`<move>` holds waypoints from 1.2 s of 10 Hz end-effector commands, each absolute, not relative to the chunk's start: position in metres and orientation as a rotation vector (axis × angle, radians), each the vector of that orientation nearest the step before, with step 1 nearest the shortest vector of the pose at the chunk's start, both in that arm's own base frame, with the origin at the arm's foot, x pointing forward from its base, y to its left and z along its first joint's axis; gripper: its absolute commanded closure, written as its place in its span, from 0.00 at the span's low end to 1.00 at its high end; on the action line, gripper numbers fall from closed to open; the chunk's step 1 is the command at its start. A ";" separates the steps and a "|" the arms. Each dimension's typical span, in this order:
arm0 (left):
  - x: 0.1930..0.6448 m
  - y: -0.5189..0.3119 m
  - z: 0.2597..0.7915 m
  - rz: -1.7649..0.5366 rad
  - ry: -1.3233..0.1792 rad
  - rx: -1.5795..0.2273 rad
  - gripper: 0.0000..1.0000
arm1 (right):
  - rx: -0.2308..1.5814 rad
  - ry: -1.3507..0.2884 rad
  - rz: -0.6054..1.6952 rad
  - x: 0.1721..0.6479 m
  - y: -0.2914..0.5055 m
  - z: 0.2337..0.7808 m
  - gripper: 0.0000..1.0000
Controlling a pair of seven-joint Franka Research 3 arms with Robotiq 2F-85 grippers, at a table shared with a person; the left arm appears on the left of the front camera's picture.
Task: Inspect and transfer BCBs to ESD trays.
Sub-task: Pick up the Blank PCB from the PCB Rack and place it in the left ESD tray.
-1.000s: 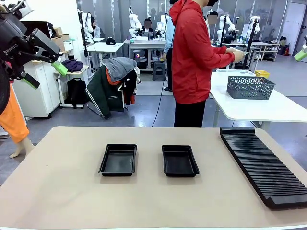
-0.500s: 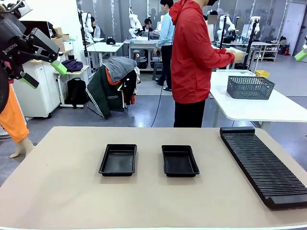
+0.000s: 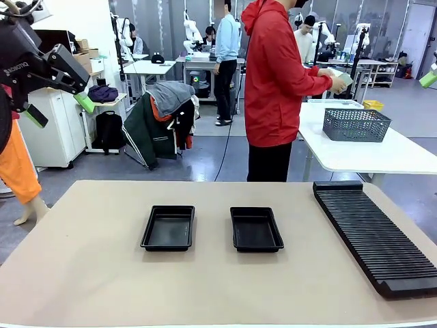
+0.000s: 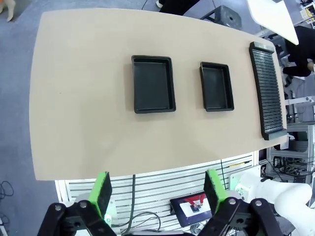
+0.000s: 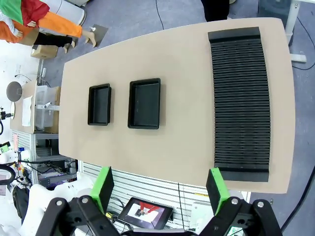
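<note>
**Table** [image 3: 82,273]: beige matte top with rounded corners. Wide bare surface along near edge and at left. Bare strip between trays and rack.

**ESD trays**, two: shallow glossy black plastic, rectangular, with raised flared rims and bare floors.
- Left ESD tray [image 3: 168,228] and right ESD tray [image 3: 256,229] lie side by side near table centre.
- Apart from each other, with a bare gap between.
- Well clear of every table edge.

**Rack** [image 3: 374,236]: long, black, closely ribbed. Laid along right side of table, running near to far, with near end close to near edge.

**Left gripper** [image 3: 60,109]: black with green pads, raised high at far left, outside table's left edge. Fingers spread wide, holding nothing. Seen again in left wrist view [image 4: 158,191], looking down on whole tabletop.

**Right gripper** [image 5: 160,188]: same build, fingers spread wide, holding nothing. High above table, tabletop open beneath.

**BCB** [image 3: 343,77]: thin pale green piece in the hands of a person [image 3: 273,75] in a red jacket. Beyond far edge, over a white table [image 3: 382,156] at far right. Surface detail too small to tell.

**Mesh basket** [image 3: 355,125]: grey wire, rectangular, on white table.
</note>
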State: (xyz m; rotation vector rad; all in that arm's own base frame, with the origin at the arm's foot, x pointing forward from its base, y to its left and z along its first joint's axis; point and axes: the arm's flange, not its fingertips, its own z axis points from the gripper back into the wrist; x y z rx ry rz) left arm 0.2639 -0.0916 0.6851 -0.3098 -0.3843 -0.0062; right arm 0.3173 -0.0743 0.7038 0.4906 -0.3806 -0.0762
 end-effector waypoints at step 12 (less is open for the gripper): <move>0.262 -0.112 0.692 -0.204 -0.439 -0.263 0.00 | 0.493 -0.373 -0.076 0.316 -0.075 0.703 0.00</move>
